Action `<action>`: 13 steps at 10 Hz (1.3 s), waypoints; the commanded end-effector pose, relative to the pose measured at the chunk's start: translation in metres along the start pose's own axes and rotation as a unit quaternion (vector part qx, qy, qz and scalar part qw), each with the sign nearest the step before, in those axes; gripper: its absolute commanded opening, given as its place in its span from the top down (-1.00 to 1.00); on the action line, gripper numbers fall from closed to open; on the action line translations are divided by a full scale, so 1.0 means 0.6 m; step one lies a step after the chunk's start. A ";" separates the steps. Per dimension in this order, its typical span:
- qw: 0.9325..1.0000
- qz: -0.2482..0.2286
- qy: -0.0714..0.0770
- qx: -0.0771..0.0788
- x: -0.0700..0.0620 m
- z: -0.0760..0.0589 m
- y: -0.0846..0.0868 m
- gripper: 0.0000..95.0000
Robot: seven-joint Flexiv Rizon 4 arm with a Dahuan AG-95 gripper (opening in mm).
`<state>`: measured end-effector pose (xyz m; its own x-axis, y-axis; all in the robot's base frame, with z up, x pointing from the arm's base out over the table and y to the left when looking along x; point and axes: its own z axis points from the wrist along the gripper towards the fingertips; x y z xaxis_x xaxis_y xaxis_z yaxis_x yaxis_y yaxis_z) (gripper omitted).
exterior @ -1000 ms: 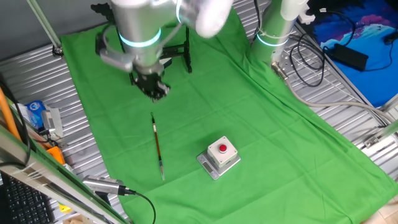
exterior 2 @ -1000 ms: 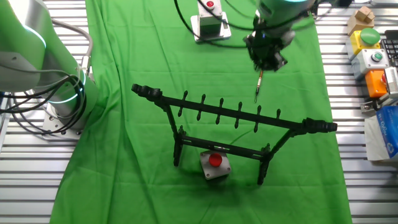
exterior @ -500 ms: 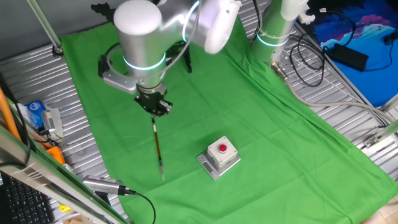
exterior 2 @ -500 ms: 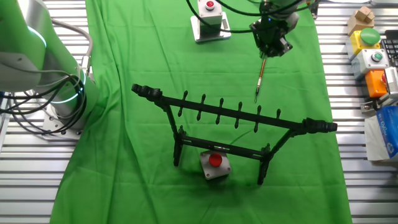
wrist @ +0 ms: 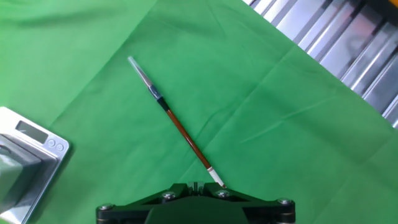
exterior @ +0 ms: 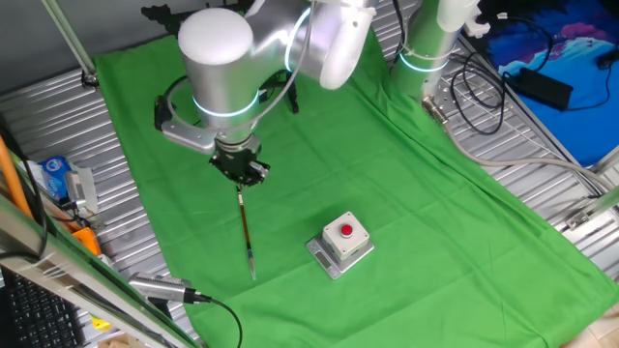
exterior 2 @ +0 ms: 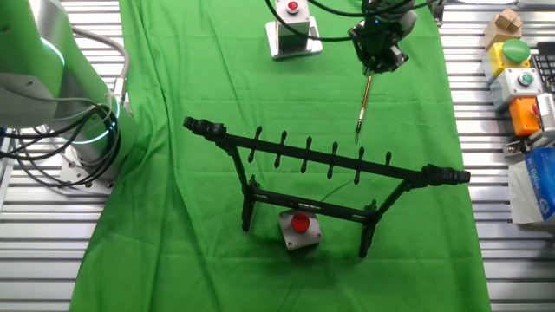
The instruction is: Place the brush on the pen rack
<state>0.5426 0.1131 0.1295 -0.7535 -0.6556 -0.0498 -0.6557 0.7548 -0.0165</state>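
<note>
The brush (exterior: 246, 228) lies flat on the green cloth, a thin dark reddish-brown shaft with a pale tip. It also shows in the other fixed view (exterior 2: 362, 108) and the hand view (wrist: 177, 124). My gripper (exterior: 244, 173) hangs low over the brush's upper end, jaws together and holding nothing. It is beyond the rack in the other fixed view (exterior 2: 379, 59). In the hand view (wrist: 196, 185) the brush's white-banded end lies just right of the jaws. The black pen rack (exterior 2: 329, 158) stands upright; in one fixed view the arm hides most of it (exterior: 293, 93).
A grey box with a red button (exterior: 340, 240) sits to the right of the brush; it also shows in the hand view (wrist: 25, 155). A second button box (exterior 2: 299, 230) stands under the rack. A silver cabled cylinder (exterior: 160, 288) lies at the cloth's left edge.
My gripper has come down and moved toward the brush's upper end. The brush and rack have not moved.
</note>
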 end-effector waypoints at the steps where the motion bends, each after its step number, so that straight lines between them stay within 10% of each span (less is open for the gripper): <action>1: 1.000 0.001 -0.006 -0.005 0.000 0.000 -0.001 1.00; 10: 0.999 -0.042 0.016 -0.015 0.000 0.000 -0.001 1.00; 12: 0.996 -0.090 0.006 -0.018 -0.006 0.006 0.003 0.20; 13: 0.995 -0.101 0.004 -0.020 -0.023 0.017 0.013 0.20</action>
<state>0.5443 0.1207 0.1254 -0.6354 -0.7713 -0.0369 -0.7721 0.6354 0.0126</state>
